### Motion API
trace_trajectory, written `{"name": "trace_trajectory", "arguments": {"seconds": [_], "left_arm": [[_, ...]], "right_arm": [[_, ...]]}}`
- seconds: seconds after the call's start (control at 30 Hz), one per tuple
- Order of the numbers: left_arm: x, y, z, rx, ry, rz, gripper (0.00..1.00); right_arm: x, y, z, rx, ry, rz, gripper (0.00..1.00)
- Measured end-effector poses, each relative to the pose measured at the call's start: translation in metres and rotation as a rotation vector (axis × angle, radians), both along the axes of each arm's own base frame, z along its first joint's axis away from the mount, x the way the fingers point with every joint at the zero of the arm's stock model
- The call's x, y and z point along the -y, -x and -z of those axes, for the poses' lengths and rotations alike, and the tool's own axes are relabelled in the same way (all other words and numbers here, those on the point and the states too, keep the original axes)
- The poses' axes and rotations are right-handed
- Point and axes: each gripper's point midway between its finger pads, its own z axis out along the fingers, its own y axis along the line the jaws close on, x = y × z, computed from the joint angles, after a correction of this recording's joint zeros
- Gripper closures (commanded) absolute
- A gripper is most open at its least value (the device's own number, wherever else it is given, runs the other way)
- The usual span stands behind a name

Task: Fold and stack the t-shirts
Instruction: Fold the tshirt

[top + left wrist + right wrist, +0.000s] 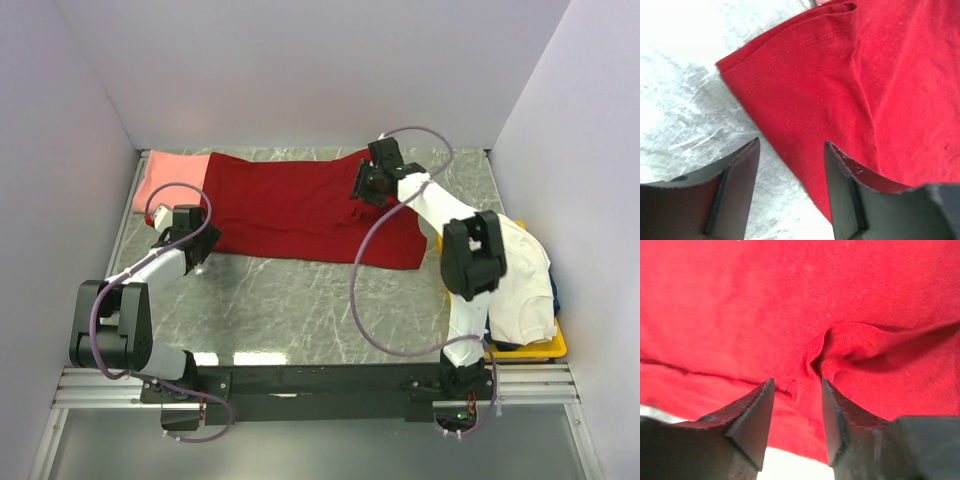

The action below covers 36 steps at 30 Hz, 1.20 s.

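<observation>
The red shirt [290,205] is lying spread along the table's [300,300] far edge. It is probably soft, light and limp, bunching unless pinched at a hem or corner. The left gripper [792,145] is hovering at its sleeve hem, jaws apart, holding nothing. The right gripper [797,382] is standing parted over a pucker, gripping nothing.

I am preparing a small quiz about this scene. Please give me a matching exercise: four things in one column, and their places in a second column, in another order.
Things
1. red t-shirt
2. pink t-shirt
3. white t-shirt
4. yellow tray

Places
A. right edge of the table, under a shirt
B. far left corner
C. spread across the middle
D. piled on the tray

Pairs: 1-C, 2-B, 3-D, 4-A
</observation>
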Motion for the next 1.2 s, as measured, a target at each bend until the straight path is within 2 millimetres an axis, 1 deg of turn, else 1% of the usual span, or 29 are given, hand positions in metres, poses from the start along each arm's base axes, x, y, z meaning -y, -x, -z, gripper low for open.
{"name": "trace_trajectory", "arguments": {"seconds": [0.03, 0.07, 0.13, 0.17, 0.2, 0.27, 0.3, 0.43, 0.57, 0.63, 0.73, 0.83, 0.87, 0.97, 1.0, 1.2], "left_arm": [[0.0, 0.002, 0.001, -0.008, 0.001, -0.003, 0.46], [-0.001, 0.003, 0.002, -0.013, 0.001, -0.006, 0.46], [-0.002, 0.005, 0.004, -0.024, -0.003, -0.011, 0.48], [-0.002, 0.006, 0.005, -0.029, -0.005, -0.014, 0.48], [-0.003, 0.006, 0.005, -0.032, -0.007, -0.016, 0.48], [-0.004, 0.007, 0.005, -0.034, -0.009, -0.019, 0.5], [-0.004, 0.007, 0.005, -0.035, -0.01, -0.02, 0.51], [-0.004, 0.005, 0.004, -0.033, -0.006, -0.029, 0.53], [-0.004, 0.001, 0.003, -0.039, -0.003, -0.034, 0.54], [-0.004, -0.002, 0.002, -0.038, -0.003, -0.034, 0.54], [-0.004, -0.003, 0.0, -0.036, -0.003, -0.034, 0.55], [-0.004, -0.006, -0.003, -0.032, -0.003, -0.034, 0.54], [-0.003, -0.006, -0.004, -0.032, -0.003, -0.034, 0.55], [-0.003, -0.008, -0.006, -0.03, -0.003, -0.033, 0.54], [-0.003, -0.009, -0.007, -0.028, -0.003, -0.033, 0.54], [-0.003, -0.012, -0.008, -0.025, -0.003, -0.033, 0.53]], "right_arm": [[0.003, 0.004, -0.01, 0.017, -0.001, 0.008, 0.53], [0.006, 0.008, -0.019, 0.039, -0.005, 0.016, 0.56], [0.013, 0.02, -0.031, 0.064, -0.005, 0.031, 0.66], [0.017, 0.026, -0.034, 0.072, -0.004, 0.04, 0.71], [0.021, 0.034, -0.033, 0.07, 0.0, 0.048, 0.79], [0.025, 0.044, -0.025, 0.054, 0.007, 0.059, 0.85], [0.028, 0.048, -0.017, 0.037, 0.016, 0.064, 0.89], [0.032, 0.061, 0.02, -0.05, 0.05, 0.063, 0.91], [0.03, 0.06, 0.047, -0.112, 0.075, 0.054, 0.91], [0.026, 0.053, 0.055, -0.127, 0.081, 0.051, 0.89], [0.019, 0.038, 0.061, -0.131, 0.084, 0.044, 0.88], [0.012, 0.02, 0.06, -0.117, 0.081, 0.038, 0.81], [0.01, 0.013, 0.06, -0.113, 0.081, 0.036, 0.76], [0.005, 0.001, 0.058, -0.103, 0.081, 0.03, 0.67], [0.004, -0.001, 0.058, -0.101, 0.083, 0.028, 0.63], [0.002, -0.004, 0.061, -0.117, 0.105, 0.008, 0.57]]}}
